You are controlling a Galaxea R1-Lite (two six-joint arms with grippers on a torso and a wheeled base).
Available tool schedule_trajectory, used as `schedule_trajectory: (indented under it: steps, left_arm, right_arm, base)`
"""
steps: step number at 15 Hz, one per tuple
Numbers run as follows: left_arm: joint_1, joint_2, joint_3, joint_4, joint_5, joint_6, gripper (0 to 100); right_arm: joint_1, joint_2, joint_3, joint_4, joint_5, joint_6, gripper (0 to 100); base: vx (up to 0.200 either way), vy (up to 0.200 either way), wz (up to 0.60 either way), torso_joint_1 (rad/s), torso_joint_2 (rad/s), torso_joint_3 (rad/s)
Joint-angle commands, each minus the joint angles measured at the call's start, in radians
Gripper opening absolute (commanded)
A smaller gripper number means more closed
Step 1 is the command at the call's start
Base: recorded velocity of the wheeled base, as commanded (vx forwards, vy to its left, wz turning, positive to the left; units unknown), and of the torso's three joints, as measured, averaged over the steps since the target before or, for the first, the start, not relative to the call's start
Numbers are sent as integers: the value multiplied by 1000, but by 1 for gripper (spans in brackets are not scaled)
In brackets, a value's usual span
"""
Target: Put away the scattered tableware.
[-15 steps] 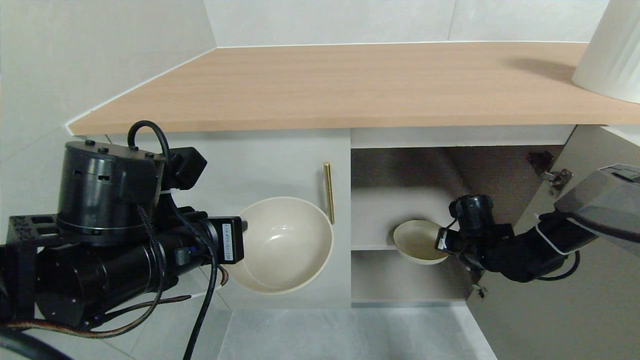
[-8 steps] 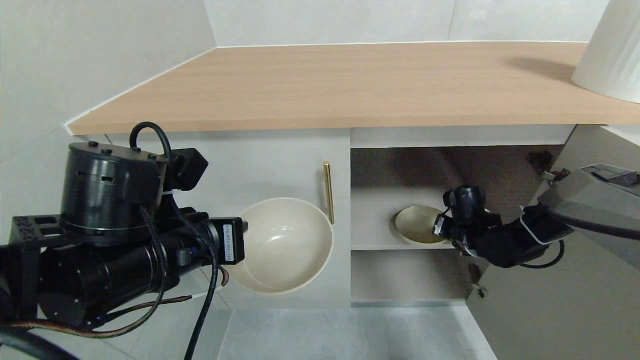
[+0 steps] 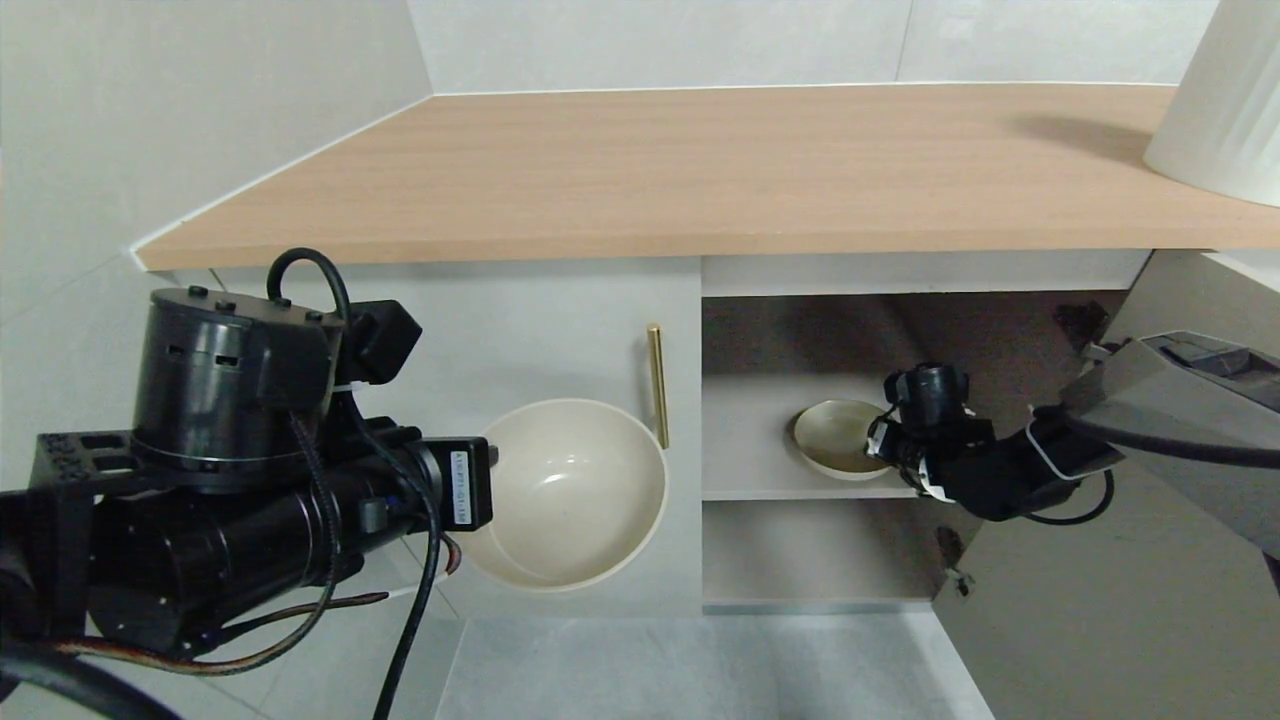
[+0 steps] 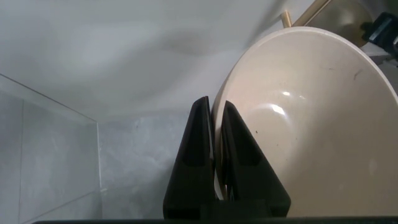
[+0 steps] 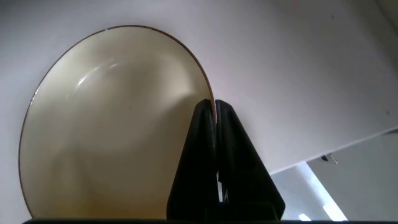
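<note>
The right gripper (image 5: 216, 111) is clamped on the rim of a small shallow dish (image 5: 112, 124). It holds the dish inside the open right half of the cabinet (image 3: 900, 272), above the middle shelf (image 3: 755, 440) and near that shelf's front edge. The dish looks tipped a little, and I cannot tell whether its base touches the shelf.

The step in hand, as I judge it, is setting this dish down. To do it well, level the dish first and lower it until the base sits flat on the shelf. Only then part the fingers. A release while the dish is tipped could let it rock or slide off the front edge. Afterwards draw the gripper straight back out, minding the open door (image 3: 1090, 620) on the cabinet's right.

The left gripper (image 4: 212, 109) pinches the rim of a large cream bowl (image 4: 311, 124). It holds the bowl in front of the cabinet's closed left door (image 3: 560, 320), near its brass handle (image 3: 656, 385). That arm does best to hold the bowl clear of the opening until the shelf is free.
</note>
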Motion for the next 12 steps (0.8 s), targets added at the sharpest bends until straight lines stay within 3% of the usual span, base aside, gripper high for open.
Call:
schedule_trajectory:
  steps: [1,8,10,12]
  left_arm:
    - [0,3,2,0,1,0,0]
    - [0,8,5,-3,1,0,0]
    - [0,14,5,-3,1,0,0]
    - [-11,46,2,-5,-1,2,0]
  right_arm:
    - [-3,7,-17,-3,0,2,100]
    - [-2,-31,-17,0,6,11,100]
    - [9,-99,43,3,26,9,100]
    - [64,-232,152,12,111,2,100]
  base:
    - [0,0,0,0,0,0]
    - [0,0,0,0,0,0]
    - [0,0,0,0,0,0]
    - [0,0,0,0,0,0]
